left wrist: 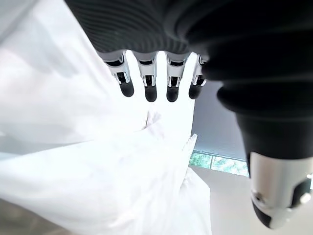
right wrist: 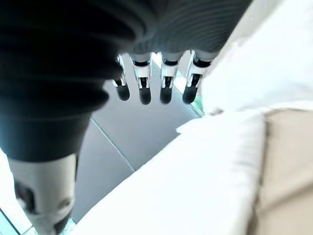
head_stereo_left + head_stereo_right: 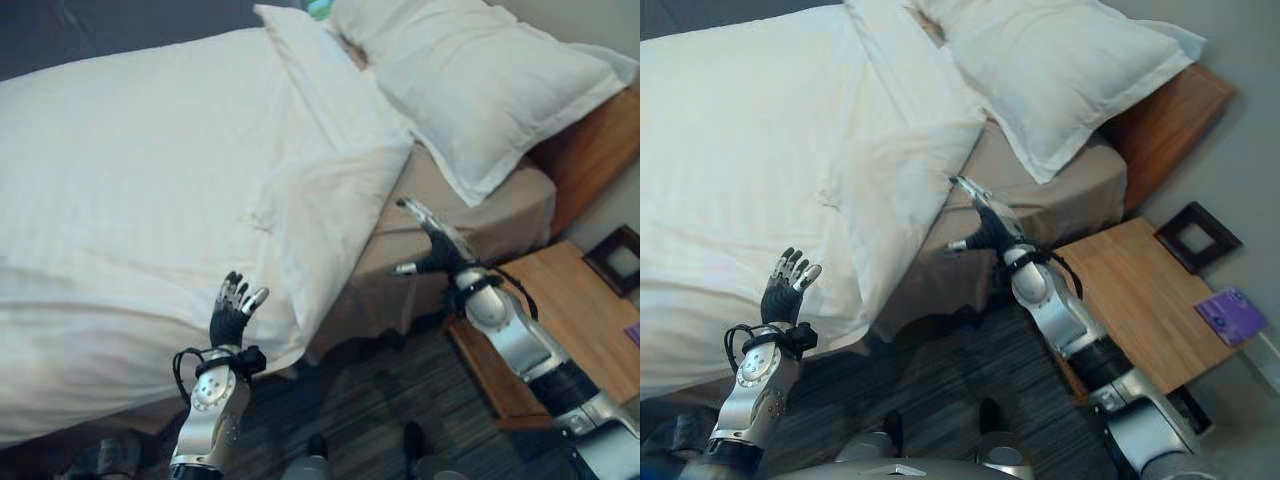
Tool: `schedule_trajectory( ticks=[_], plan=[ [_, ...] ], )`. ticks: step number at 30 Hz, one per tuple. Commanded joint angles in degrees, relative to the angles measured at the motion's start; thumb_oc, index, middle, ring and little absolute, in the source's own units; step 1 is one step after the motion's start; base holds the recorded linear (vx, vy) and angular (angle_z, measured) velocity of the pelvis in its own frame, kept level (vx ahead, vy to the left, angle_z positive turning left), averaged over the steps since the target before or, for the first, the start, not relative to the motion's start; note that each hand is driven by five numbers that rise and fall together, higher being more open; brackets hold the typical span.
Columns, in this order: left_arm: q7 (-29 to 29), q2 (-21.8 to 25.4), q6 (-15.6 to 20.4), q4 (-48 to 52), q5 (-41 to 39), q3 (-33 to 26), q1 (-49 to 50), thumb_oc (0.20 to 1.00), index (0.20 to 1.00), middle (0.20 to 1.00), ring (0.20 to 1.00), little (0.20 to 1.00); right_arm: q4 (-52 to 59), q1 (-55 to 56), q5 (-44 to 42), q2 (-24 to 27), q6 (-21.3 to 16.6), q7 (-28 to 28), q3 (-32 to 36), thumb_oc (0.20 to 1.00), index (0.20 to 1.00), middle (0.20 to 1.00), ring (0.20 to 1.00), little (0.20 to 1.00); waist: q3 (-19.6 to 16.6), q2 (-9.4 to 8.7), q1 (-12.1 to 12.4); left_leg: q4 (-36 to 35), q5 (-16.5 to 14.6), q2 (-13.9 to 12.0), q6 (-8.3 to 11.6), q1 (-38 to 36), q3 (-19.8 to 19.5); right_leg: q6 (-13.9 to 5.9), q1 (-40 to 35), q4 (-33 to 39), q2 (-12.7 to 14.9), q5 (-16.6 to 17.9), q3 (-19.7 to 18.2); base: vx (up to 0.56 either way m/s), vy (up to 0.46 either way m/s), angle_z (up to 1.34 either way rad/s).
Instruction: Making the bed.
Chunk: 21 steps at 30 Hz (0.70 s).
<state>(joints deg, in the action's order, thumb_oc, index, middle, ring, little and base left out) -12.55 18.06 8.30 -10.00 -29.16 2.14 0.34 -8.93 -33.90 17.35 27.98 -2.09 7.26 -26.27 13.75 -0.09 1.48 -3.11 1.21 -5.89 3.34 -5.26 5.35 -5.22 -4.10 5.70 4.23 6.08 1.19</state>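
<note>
White duvet (image 3: 150, 180) drapes off the mattress (image 3: 470, 215); left hand (image 3: 232, 312) and right hand (image 3: 432, 243) hover spread, holding nothing.

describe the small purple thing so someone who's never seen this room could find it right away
Start at the bed and go past its wooden headboard to the low wooden bedside table. The purple thing lies flat at the table's outer edge. Its neighbour is a dark square frame; this is the one brightly coloured item there.
</note>
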Motion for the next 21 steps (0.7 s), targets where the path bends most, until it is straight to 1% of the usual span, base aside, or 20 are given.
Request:
schedule_trajectory(
  ticks=[1, 2, 3, 4, 5, 6, 7, 8, 9, 10, 11, 12, 13, 14, 15, 16, 17, 18, 19, 21],
  plan=[
    [-0.6, 3.2, 4.8, 1.7, -3.7, -0.8, -4.0, 1.0, 1.0, 1.0, 1.0, 1.0, -1.7, -6.0, -3.4, 0.3, -1.1, 2.7, -1.7, 1.0, 1.0, 1.0, 1.0, 1.0, -1.2, -1.9, -0.2, 2.5, -1.6, 4.2, 1.17, -1.6, 1.1, -0.78, 2.1, -0.7, 0.5, -3.3, -6.5, -0.04, -0.153, 0.49],
    [-0.3, 3.4, 4.9, 1.3, -5.0, -0.2, -6.2, 1.0, 1.0, 1.0, 1.0, 1.0, -2.7, -6.6, -3.5, 2.1, -1.3, 2.6, -0.9, 1.0, 1.0, 1.0, 1.0, 1.0, 0.1, -2.15, -1.7, 6.3, -1.5, 1.4, 2.5, 0.0, 9.1, -0.42, 0.6, -0.7, 2.2, -3.8, -2.6, -0.12, -0.109, 0.91],
    [0.1, 3.8, 4.7, 0.4, -5.4, 0.0, -7.0, 1.0, 1.0, 1.0, 1.0, 1.0, -4.4, -6.4, -3.9, 3.3, -1.0, 2.6, -0.8, 1.0, 1.0, 1.0, 1.0, 1.0, 0.5, -2.05, -2.3, 6.8, -0.7, -0.2, 2.82, 0.6, 12.9, -0.02, 0.4, -0.7, 2.6, -4.2, -0.8, -0.11, -0.09, 1.91],
    [0.1, 4.4, 4.5, -0.6, -5.4, 0.6, -7.9, 1.0, 1.0, 1.0, 1.0, 1.0, -6.3, -6.7, -4.3, 4.1, -0.7, 2.9, -0.6, 1.0, 1.0, 1.0, 1.0, 1.0, 0.9, -2.05, -2.8, 7.7, 0.4, -1.8, 3.37, 1.2, 18.0, 0.11, -0.5, -0.7, 3.0, -4.6, 1.3, 0.01, -0.028, 2.62],
    [0.0, 5.3, 4.3, -1.9, -5.4, 1.1, -9.4, 1.0, 1.0, 1.0, 1.0, 1.0, -7.9, -7.3, -4.3, 5.0, -0.2, 3.6, -0.4, 1.0, 1.0, 1.0, 1.0, 1.0, 1.0, -1.65, -3.2, 7.2, 0.8, -2.4, 4.19, 1.1, 21.5, -0.23, -2.0, -0.7, 3.3, -5.9, 3.2, 0.01, -0.043, 2.14],
    [-0.1, 6.3, 4.4, -3.0, -5.4, 1.3, -10.6, 1.0, 1.0, 1.0, 1.0, 1.0, -8.6, -8.5, -4.3, 5.6, 0.1, 4.0, -0.7, 1.0, 1.0, 1.0, 1.0, 1.0, 1.3, -1.52, -3.5, 6.0, 2.9, -2.7, 3.87, 1.5, 24.1, -0.06, -2.3, -0.7, 3.2, -5.3, 4.5, 0.04, -0.015, 1.29],
    [-0.1, 7.6, 4.5, -4.1, -5.2, 1.2, -11.6, 1.0, 1.0, 1.0, 1.0, 1.0, -9.4, -9.1, -4.4, 6.0, 0.1, 4.5, -0.6, 1.0, 1.0, 1.0, 1.0, 1.0, 1.2, -1.34, -4.1, 4.8, 4.1, -3.0, 3.98, 1.4, 25.8, -0.26, -2.7, -0.7, 3.3, -5.2, 5.8, 0.09, 0.046, 0.74],
    [0.3, 9.9, 4.6, -5.3, -5.2, 0.3, -12.1, 1.0, 1.0, 1.0, 1.0, 1.0, -10.7, -11.4, -3.3, 8.4, 0.3, 4.8, -1.0, 1.0, 1.0, 1.0, 1.0, 1.0, 0.3, -0.54, -4.9, 1.0, 3.8, -2.3, 4.61, -0.4, 25.7, -1.32, -2.9, -0.7, 3.8, -6.3, 7.7, 0.18, 0.13, 0.91],
    [0.3, 10.8, 4.9, -6.2, -5.6, -0.9, -12.5, 1.0, 1.0, 1.0, 1.0, 1.0, -11.8, -13.1, -2.9, 8.9, 0.5, 5.2, -1.4, 1.0, 1.0, 1.0, 1.0, 1.0, 0.0, -0.2, -5.3, -0.5, 3.9, -1.6, 4.26, -0.7, 24.5, -1.69, -2.6, -0.7, 4.1, -6.6, 8.3, 0.12, 0.147, 0.85],
    [-0.2, 11.3, 5.4, -6.5, -6.0, -1.7, -12.9, 1.0, 1.0, 1.0, 1.0, 1.0, -13.3, -15.2, -2.9, 8.6, 0.7, 5.5, -1.8, 1.0, 1.0, 1.0, 1.0, 1.0, 0.4, -0.14, -4.6, -0.5, 4.9, -1.3, 3.44, 0.4, 23.5, -1.28, -1.8, -0.7, 4.0, -5.7, 8.9, 0.01, 0.082, 0.62],
    [-0.1, 12.0, 5.4, -6.7, -6.7, -2.4, -13.1, 1.0, 1.0, 1.0, 1.0, 1.0, -14.6, -17.1, -3.0, 9.1, 0.8, 5.4, -2.3, 1.0, 1.0, 1.0, 1.0, 1.0, 0.3, -0.36, -4.6, -1.0, 4.6, -1.1, 3.23, 0.7, 23.4, -1.17, -1.6, -0.7, 4.0, -5.5, 8.9, 0.08, 0.06, 0.37],
    [0.2, 12.8, 5.3, -7.3, -6.6, -2.7, -13.0, 1.0, 1.0, 1.0, 1.0, 1.0, -15.4, -17.4, -3.1, 9.5, 0.7, 5.5, -2.1, 1.0, 1.0, 1.0, 1.0, 1.0, 0.1, -0.81, -4.6, -1.4, 3.4, -0.6, 3.41, 0.1, 22.4, -1.51, -2.1, -0.7, 4.0, -6.3, 8.3, 0.09, 0.075, 0.36],
    [0.4, 15.2, 5.7, -7.4, -5.6, -2.8, -13.7, 1.0, 1.0, 1.0, 1.0, 1.0, -15.8, -19.9, -3.8, 10.3, 0.6, 5.7, -2.1, 1.0, 1.0, 1.0, 1.0, 1.0, 1.8, -1.34, -4.5, -1.6, 2.7, -0.3, 2.29, 0.4, 22.0, -1.58, 1.7, -5.9, 3.7, -7.0, 6.5, 0.08, 0.087, 0.34],
    [0.3, 15.8, 5.9, -7.7, -5.8, -3.1, -14.3, 1.0, 1.0, 1.0, 1.0, 1.0, -16.7, -21.8, -4.3, 10.4, 0.9, 5.7, -2.6, 1.0, 1.0, 1.0, 1.0, 1.0, 2.4, -1.22, -4.6, -1.7, 2.3, -0.1, 2.14, 0.8, 21.7, -1.77, 3.6, -6.1, 3.7, -6.9, 5.0, -0.05, 0.096, 0.43],
    [0.2, 16.2, 6.2, -8.6, -5.9, -3.2, -15.6, 1.0, 1.0, 1.0, 1.0, 1.0, -17.4, -23.3, -4.8, 10.4, 0.8, 6.1, -3.2, 1.0, 1.0, 1.0, 1.0, 1.0, 2.9, -0.81, -4.9, -1.9, 2.0, -0.1, 2.24, 1.4, 21.8, -1.81, 6.0, -4.4, 3.6, -6.0, 3.2, -0.12, 0.048, 0.49],
    [0.0, 16.8, 6.6, -9.4, -6.3, -2.7, -17.8, 1.0, 1.0, 1.0, 1.0, 1.0, -17.8, -25.6, -5.1, 10.8, 0.8, 6.7, -4.0, 1.0, 1.0, 1.0, 1.0, 1.0, 4.0, -0.42, -5.8, -1.9, 2.9, -0.6, 2.11, 2.9, 22.9, -1.78, 10.0, -2.7, 3.3, -3.0, 0.5, -0.04, 0.02, 0.43],
    [-0.1, 18.9, 7.1, -9.4, -7.1, -2.1, -20.1, 1.0, 1.0, 1.0, 1.0, 1.0, -18.0, -28.5, -4.7, 11.4, 1.6, 7.2, -4.9, 1.0, 1.0, 1.0, 1.0, 1.0, 5.2, -0.28, -7.2, -1.9, 2.5, -0.7, 2.62, 3.1, 22.7, -2.96, 14.2, -1.9, 3.4, -0.9, -4.1, 0.05, -0.039, 0.41],
    [-0.1, 19.4, 7.1, -10.1, -7.3, -2.1, -20.7, 1.0, 1.0, 1.0, 1.0, 1.0, -19.0, -28.9, -4.6, 11.8, 1.8, 7.4, -4.9, 1.0, 1.0, 1.0, 1.0, 1.0, 5.0, -0.56, -7.1, -1.9, 2.5, -0.5, 2.77, 2.7, 22.9, -3.11, 14.0, -2.0, 3.8, -0.8, -4.6, 0.22, -0.048, 0.54],
    [-0.4, 19.7, 7.2, -11.8, -7.6, -2.6, -22.1, 1.0, 1.0, 1.0, 1.0, 1.0, -19.6, -30.3, -4.0, 13.3, 1.8, 7.7, -5.4, 1.0, 1.0, 1.0, 1.0, 1.0, 5.6, -1.07, -6.9, -1.9, 3.0, -0.1, 3.34, 2.2, 23.8, -3.23, 13.6, -1.4, 4.9, 1.0, -3.5, 0.16, -0.071, 0.75],
    [-0.9, 19.8, 7.4, -13.1, -7.4, -2.5, -24.0, 1.0, 1.0, 1.0, 1.0, 1.0, -20.9, -34.2, -3.5, 14.5, 2.1, 8.2, -6.9, 1.0, 1.0, 1.0, 1.0, 1.0, 5.7, -0.72, -7.0, -1.9, 3.8, -0.6, 4.12, 3.2, 24.5, -3.64, 14.5, -0.7, 4.9, 2.1, -2.1, 0.06, -0.094, 0.46]
  ],
)
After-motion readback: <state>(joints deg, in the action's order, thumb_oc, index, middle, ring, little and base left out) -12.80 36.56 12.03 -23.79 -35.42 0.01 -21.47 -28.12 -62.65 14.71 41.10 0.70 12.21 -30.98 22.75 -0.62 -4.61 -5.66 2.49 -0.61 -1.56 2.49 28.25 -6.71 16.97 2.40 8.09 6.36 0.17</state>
